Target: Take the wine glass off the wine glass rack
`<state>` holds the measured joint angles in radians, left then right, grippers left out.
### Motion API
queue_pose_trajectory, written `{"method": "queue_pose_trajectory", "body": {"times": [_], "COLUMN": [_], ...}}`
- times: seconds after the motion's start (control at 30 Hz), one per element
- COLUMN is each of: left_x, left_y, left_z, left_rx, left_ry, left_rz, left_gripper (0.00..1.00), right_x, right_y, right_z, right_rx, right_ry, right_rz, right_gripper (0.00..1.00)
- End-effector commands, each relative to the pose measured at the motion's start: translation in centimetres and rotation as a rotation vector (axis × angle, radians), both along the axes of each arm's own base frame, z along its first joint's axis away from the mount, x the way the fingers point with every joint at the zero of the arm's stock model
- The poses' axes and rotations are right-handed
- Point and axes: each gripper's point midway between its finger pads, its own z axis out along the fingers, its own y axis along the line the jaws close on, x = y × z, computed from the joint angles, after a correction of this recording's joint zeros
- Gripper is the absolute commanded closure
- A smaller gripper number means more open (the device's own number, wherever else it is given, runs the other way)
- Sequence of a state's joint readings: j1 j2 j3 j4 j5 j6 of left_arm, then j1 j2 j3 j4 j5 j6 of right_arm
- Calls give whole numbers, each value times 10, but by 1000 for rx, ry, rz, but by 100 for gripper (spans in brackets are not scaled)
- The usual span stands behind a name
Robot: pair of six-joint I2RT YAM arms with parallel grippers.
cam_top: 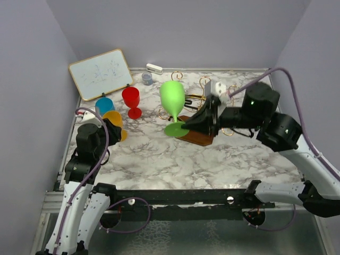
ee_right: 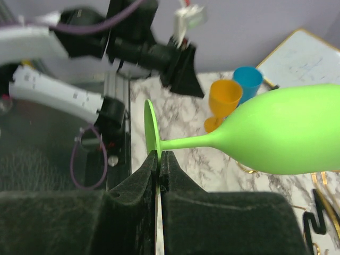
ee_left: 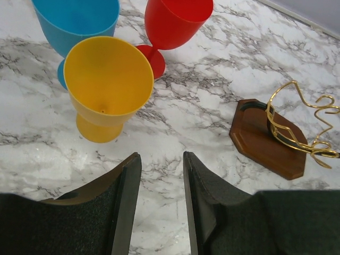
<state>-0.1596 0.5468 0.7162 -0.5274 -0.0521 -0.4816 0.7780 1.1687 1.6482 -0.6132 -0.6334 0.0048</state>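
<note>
The green wine glass point(cam_top: 172, 98) is held in the air on its side with its bowl toward the back, just left of the wine glass rack's brown wooden base point(cam_top: 201, 138). My right gripper point(cam_top: 184, 126) is shut on the rim of the glass's round foot point(ee_right: 150, 127); in the right wrist view point(ee_right: 160, 157) the stem and bowl point(ee_right: 287, 135) stretch off to the right. The foot is clear of the table. The rack's gold wire arms point(cam_top: 205, 84) rise behind my right gripper. My left gripper point(ee_left: 162, 159) hangs open over bare marble, with the rack point(ee_left: 265, 141) to its right.
A yellow glass point(ee_left: 109, 79), a blue glass point(ee_left: 79, 21) and a red glass point(ee_left: 175, 21) stand upright at the left of the table. A whiteboard point(cam_top: 100, 73) leans at the back left. A small grey cup point(cam_top: 147, 78) and a white object point(cam_top: 154, 68) sit by the back wall.
</note>
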Motion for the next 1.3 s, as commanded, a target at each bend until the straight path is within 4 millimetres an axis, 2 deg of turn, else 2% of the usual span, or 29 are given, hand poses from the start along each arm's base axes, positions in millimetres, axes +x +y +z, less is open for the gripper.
{"method": "queue_pose_trajectory", "body": {"times": [0.0,0.17,0.2,0.23,0.33,0.4,0.5,0.67,0.77,0.97,1.27], "left_x": [-12,-34,-38,-43,-57,-68,-83,-108,-116,-126,-131], "left_y": [-16,-33,-36,-38,-38,-43,-57,-79,-81,-92,-92], "left_z": [47,104,111,118,125,122,106,77,64,52,44], "left_rx": [-143,-240,-251,-259,-264,-277,-312,-377,-388,-452,-453], "left_ry": [-39,-69,-64,-59,-9,37,131,248,279,299,310], "left_rz": [-28,-113,-131,-141,-149,-175,-256,-393,-412,-472,-477], "left_gripper": [59,58,58,58,57,57,57,57,57,57,57], "right_x": [-22,-58,-65,-80,-95,-96,-96,-92,-89,-87,-92], "right_y": [6,27,30,35,41,42,43,39,39,43,51], "right_z": [-40,-112,-125,-144,-169,-183,-208,-225,-241,-275,-279], "right_rx": [-117,-297,-330,-363,-380,-392,-439,-429,-468,-554,-530], "right_ry": [-286,-465,-517,-565,-711,-813,-959,-1183,-1277,-1423,-1537], "right_rz": [-24,73,84,124,129,100,62,-24,-19,18,19], "right_gripper": [99,99,99,99,99,99,99,99,99,99,99]}}
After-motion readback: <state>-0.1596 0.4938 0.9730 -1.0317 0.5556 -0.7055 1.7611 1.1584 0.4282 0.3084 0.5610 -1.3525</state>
